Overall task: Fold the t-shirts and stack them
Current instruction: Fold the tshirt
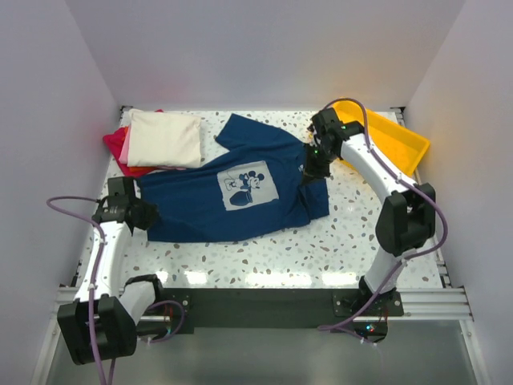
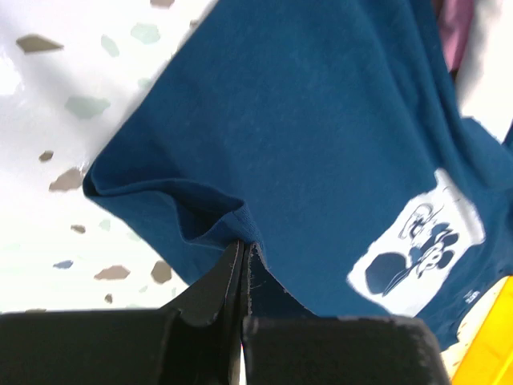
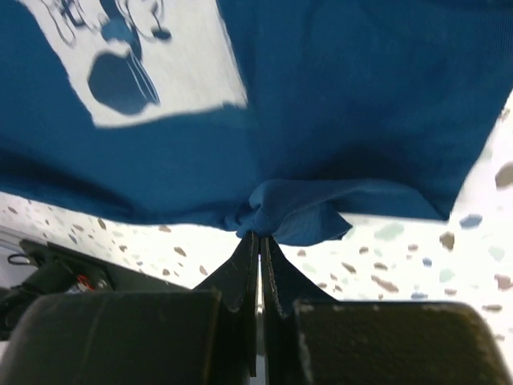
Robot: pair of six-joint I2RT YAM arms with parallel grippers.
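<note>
Soft navy t-shirt (image 1: 232, 200) with a pale square print sprawls mid-frame on the speckled table (image 1: 353, 233). Left gripper (image 1: 148, 216) and right gripper (image 1: 307, 175) each pinch a bunched edge of it. Folded shirts (image 1: 164, 138) sit upper left, a glossy yellow tray (image 1: 393, 140) upper right.

White tabletop (image 1: 353, 233) flecked with grey and brown chips, enclosed by plain pale walls (image 1: 264, 48). A yellow plastic tray (image 1: 398, 141) sits at an angle in the far right corner.
</note>
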